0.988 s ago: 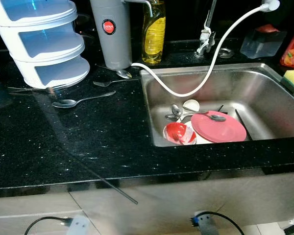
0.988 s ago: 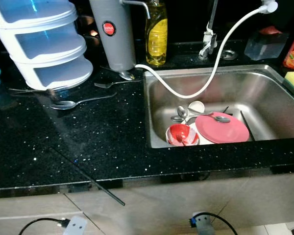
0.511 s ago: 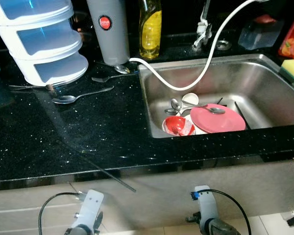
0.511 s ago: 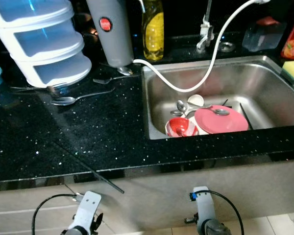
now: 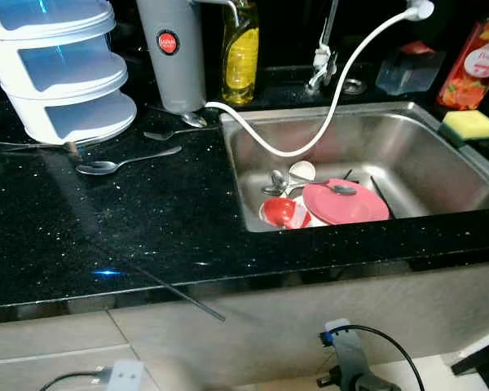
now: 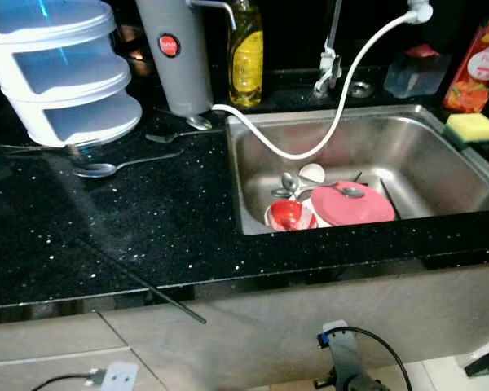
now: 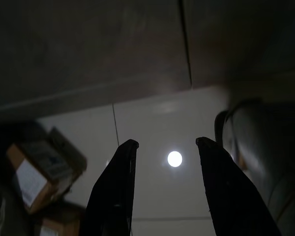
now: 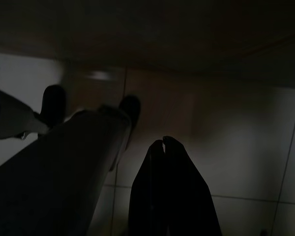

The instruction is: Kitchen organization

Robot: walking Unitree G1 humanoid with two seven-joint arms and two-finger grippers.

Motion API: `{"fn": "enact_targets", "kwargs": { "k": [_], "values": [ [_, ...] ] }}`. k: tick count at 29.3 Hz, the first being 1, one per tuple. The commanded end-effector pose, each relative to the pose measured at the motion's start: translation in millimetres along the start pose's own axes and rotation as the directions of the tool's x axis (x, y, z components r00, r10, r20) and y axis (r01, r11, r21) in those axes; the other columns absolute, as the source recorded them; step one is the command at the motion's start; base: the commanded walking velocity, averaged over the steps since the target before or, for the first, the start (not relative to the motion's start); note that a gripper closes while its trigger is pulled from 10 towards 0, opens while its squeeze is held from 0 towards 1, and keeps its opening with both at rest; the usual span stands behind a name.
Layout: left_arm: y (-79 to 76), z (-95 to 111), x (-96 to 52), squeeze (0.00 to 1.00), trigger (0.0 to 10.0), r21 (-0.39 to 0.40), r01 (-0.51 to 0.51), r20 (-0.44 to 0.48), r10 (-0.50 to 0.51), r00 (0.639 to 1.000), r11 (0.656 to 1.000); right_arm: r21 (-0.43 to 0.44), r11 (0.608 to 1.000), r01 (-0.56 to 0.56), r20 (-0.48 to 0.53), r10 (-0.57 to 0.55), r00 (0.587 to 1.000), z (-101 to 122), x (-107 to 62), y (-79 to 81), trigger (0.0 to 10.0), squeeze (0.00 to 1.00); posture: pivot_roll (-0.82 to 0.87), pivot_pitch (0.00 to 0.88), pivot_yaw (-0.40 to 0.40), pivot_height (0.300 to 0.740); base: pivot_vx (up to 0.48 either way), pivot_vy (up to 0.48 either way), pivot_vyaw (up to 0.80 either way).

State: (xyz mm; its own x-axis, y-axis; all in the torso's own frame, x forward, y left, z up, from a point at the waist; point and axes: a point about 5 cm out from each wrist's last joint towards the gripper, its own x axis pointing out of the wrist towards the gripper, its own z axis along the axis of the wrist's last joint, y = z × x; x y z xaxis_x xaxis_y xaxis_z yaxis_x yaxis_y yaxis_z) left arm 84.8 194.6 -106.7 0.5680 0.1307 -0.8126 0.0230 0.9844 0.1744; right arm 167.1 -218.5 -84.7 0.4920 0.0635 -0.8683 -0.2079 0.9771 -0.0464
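Observation:
A steel sink (image 5: pixel 440 155) holds a pink plate (image 5: pixel 346 204) with a spoon lying on it, a red bowl (image 5: pixel 284 213), a small white cup (image 5: pixel 302 170) and more spoons (image 5: pixel 275 181). On the black counter to its left lie a long spoon (image 5: pixel 118 163) and a second utensil (image 5: pixel 171 133). Both arms hang low in front of the cabinet. My left gripper (image 7: pixel 166 142) is open over the floor tiles with nothing between its fingers. My right gripper (image 8: pixel 163 141) is shut and empty above the dark floor.
A white hose (image 5: pixel 334 90) loops from the back right into the sink. A grey flask (image 5: pixel 171 53), a yellow soap bottle (image 5: pixel 240 53) and a white tiered container (image 5: pixel 57 69) stand at the back. A yellow sponge (image 5: pixel 470 125) and a red bottle (image 5: pixel 471 65) are at the right.
The head camera has shifted, so the whole counter sits differently in the picture. The left arm shows lower at the bottom edge than half a second ago. Nothing on the counter or in the sink moved.

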Motion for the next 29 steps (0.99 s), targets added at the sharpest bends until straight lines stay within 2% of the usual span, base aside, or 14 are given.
{"fn": "enact_targets", "kwargs": {
  "k": [1,6,8,16,24,29],
  "values": [
    [-4.3,-9,-3.3,0.0,10.0,-0.004,0.009,-0.03,-0.009,1.0,1.0,0.008,1.0,-0.011,-0.03,0.011,0.999,-9,-0.8,2.6,10.0,0.0,0.07,0.0,-0.037,0.74,0.0,0.0,0.0],
    [-1.0,1,1.2,0.0,10.0,-0.017,-0.011,-0.012,0.011,1.0,1.0,0.003,1.0,-0.008,-0.075,0.008,0.997,-24,-2.4,6.9,10.0,0.0,0.07,0.0,-0.02,0.74,0.0,0.0,0.0],
    [0.3,-3,-0.9,0.0,10.0,0.0,-0.006,-0.008,0.006,1.0,1.0,0.021,1.0,0.003,-0.076,-0.001,0.997,-27,-2.8,7.9,10.0,0.0,0.05,0.0,-0.005,0.74,0.0,0.0,0.0],
    [-0.3,-11,-5.9,0.0,10.0,0.041,0.024,-0.003,-0.024,1.0,0.999,0.02,1.0,0.005,-0.055,-0.004,0.998,-22,-1.1,11.2,10.0,0.0,0.02,0.0,0.024,0.74,0.0,0.0,0.0],
    [-2.5,-10,-6.3,0.0,10.0,0.069,0.051,0.013,-0.052,0.999,0.996,0.014,1.0,0.001,-0.031,0.0,1.0,-15,1.4,16.3,10.0,0.0,0.0,0.0,0.04,0.74,0.0,0.0,0.0],
    [0.6,-10,-6.7,0.0,10.0,0.063,0.047,0.018,-0.048,0.999,0.997,-0.014,1.0,-0.004,-0.035,0.004,0.999,-15,1.7,17.6,10.0,0.0,0.0,0.0,0.036,0.74,0.0,0.0,0.0]
  ]
}}
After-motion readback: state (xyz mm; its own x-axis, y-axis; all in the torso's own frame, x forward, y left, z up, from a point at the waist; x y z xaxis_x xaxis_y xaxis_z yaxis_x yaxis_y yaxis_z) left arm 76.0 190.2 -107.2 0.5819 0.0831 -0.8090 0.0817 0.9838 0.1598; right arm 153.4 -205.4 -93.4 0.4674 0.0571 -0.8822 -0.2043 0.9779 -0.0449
